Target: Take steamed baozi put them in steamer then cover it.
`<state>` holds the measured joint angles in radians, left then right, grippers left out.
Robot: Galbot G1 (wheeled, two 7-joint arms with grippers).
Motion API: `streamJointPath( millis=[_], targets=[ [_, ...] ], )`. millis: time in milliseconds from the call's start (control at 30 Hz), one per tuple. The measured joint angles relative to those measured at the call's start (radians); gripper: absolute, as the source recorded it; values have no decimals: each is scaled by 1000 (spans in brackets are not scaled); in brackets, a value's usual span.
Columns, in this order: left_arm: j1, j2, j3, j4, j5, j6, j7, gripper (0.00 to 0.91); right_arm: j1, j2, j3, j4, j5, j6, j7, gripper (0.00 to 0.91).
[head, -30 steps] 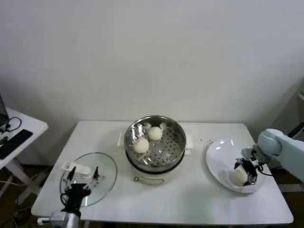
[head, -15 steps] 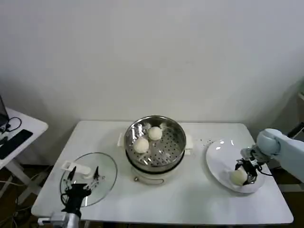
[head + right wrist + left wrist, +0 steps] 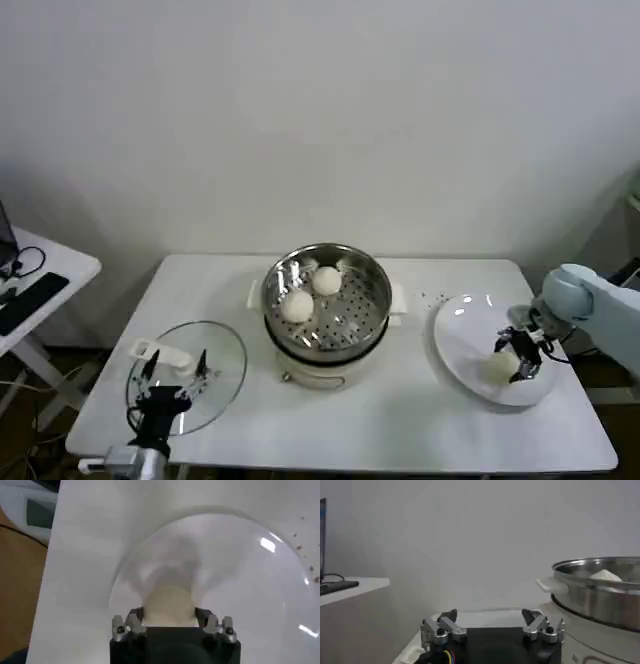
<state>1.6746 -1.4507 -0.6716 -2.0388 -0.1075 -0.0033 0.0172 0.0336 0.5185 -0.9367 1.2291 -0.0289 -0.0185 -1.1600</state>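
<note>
The steamer stands mid-table, and two steamed baozi lie on its perforated tray. One more baozi rests on the white plate at the right. My right gripper is shut on that baozi; in the right wrist view both fingers press the sides of the baozi over the plate. My left gripper hovers open by the glass lid at the front left. The left wrist view shows that gripper with nothing in it and the steamer beyond.
A small side table with a dark device and cables stands off the left end. A few crumbs lie between the steamer and the plate. The plate sits close to the table's right front edge.
My right gripper has shifted slightly back and to the right on the plate, and the baozi has moved with it. The left arm has stayed still.
</note>
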Motion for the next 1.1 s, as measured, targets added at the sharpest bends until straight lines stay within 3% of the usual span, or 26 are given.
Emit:
streamJointPath(
  millis=[267, 533, 833, 1100],
  targets=[
    [1, 1, 0, -8, -1, 0, 0, 907, 188, 20, -95, 44, 50, 39, -25, 746],
    [3, 2, 1, -16, 3, 3, 0, 907, 457, 107, -220, 86, 66, 133, -44, 746],
    [11, 2, 1, -15, 3, -1, 0, 907, 628, 251, -241, 181, -17, 274, -39, 746],
    [11, 9, -6, -12, -8, -6, 3, 907, 640, 365, -209, 275, -134, 362, -25, 746]
  ],
)
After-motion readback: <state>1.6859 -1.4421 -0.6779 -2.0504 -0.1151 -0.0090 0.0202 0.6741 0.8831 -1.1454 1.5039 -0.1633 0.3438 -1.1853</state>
